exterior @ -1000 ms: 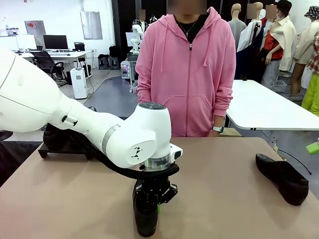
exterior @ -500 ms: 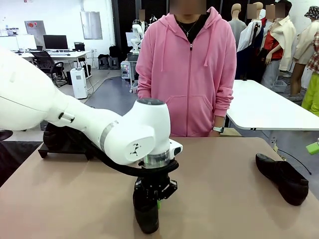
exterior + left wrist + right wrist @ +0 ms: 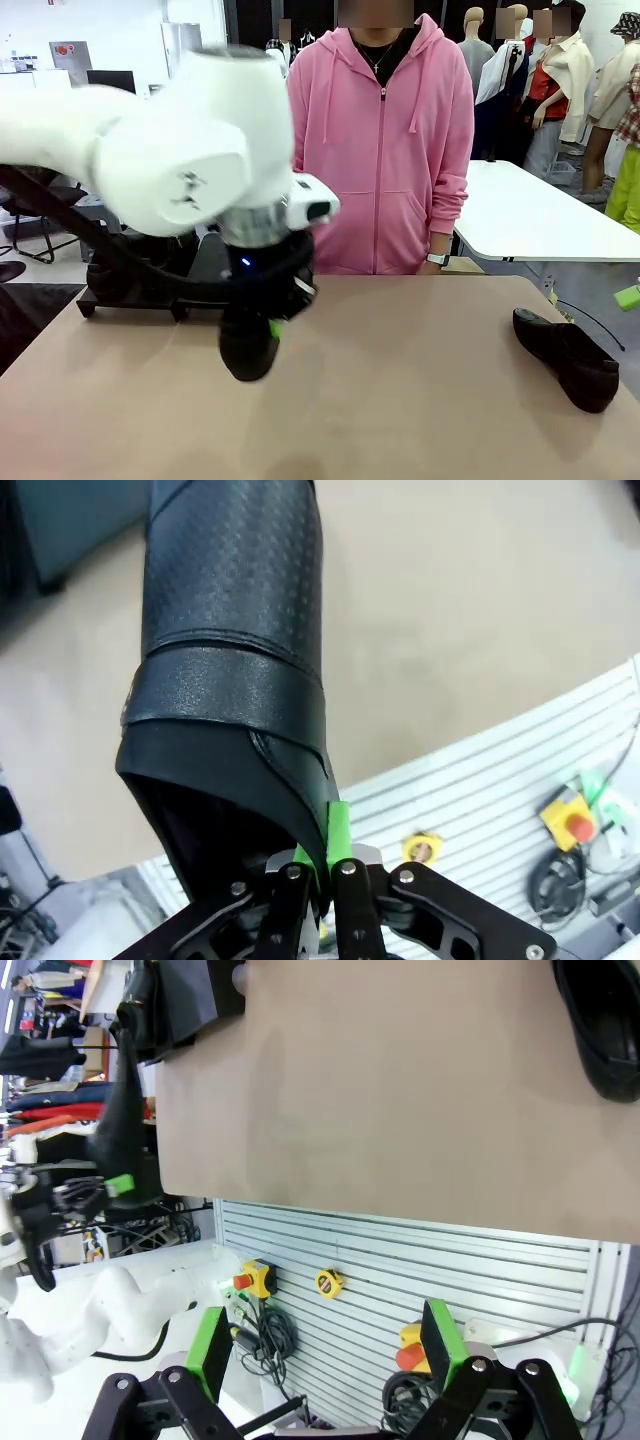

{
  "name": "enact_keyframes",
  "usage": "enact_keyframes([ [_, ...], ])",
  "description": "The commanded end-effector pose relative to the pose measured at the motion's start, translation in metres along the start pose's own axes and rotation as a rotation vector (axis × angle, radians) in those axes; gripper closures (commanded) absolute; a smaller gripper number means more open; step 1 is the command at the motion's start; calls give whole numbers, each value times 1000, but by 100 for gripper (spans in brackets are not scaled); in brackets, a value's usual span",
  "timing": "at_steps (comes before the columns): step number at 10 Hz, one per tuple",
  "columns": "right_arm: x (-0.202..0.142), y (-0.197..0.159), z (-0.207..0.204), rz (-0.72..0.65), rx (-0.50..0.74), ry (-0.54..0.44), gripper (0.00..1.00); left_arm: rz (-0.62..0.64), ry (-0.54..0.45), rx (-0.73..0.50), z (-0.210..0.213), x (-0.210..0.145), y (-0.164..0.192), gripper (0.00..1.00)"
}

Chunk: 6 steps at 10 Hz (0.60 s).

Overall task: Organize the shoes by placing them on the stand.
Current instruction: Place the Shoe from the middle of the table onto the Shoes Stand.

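Observation:
My left gripper (image 3: 276,322) is shut on the rim of a glossy black shoe (image 3: 248,347), which hangs, toe toward the far side, above the table's middle left. In the left wrist view the green pads (image 3: 338,832) pinch the shoe's (image 3: 235,630) collar edge. The black stand (image 3: 135,297) sits at the table's far left, partly hidden behind my left arm. A second black shoe (image 3: 566,357) stands upright near the right edge, also seen as the shoe (image 3: 602,1032) in the right wrist view. My right gripper (image 3: 327,1352) hangs open off the table's near side, holding nothing.
A person in a pink hoodie (image 3: 375,150) stands at the far edge, hands down. The tan tabletop (image 3: 420,400) is bare between the two shoes. A white table (image 3: 530,215) stands behind at the right.
My left gripper has lifted the shoe off the table and swung it up and to the left, toward the stand. The shoe at the right has not moved.

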State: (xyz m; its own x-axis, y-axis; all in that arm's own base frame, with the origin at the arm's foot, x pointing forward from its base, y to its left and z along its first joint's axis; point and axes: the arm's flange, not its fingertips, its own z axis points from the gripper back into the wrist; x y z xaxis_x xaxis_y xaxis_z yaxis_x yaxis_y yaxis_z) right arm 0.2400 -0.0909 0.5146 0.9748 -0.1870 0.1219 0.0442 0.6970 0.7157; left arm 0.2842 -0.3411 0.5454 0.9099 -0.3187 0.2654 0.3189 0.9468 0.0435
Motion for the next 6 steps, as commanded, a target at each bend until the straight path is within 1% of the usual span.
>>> enact_keyframes([
  [1,0,2,3,4,21,-5,0,34,-102,49,0,-7,53,100],
  [2,0,2,3,4,21,-5,0,123,-117,62,2,-12,89,100],
  [3,0,2,3,4,21,-5,0,215,-121,95,4,-23,117,100],
  [4,0,2,3,4,21,-5,0,443,-128,-14,16,-37,129,100],
  [5,0,2,3,4,21,-5,0,146,-88,67,12,-11,93,100],
  [6,0,2,3,4,21,-5,0,146,-88,67,12,-11,93,100],
])
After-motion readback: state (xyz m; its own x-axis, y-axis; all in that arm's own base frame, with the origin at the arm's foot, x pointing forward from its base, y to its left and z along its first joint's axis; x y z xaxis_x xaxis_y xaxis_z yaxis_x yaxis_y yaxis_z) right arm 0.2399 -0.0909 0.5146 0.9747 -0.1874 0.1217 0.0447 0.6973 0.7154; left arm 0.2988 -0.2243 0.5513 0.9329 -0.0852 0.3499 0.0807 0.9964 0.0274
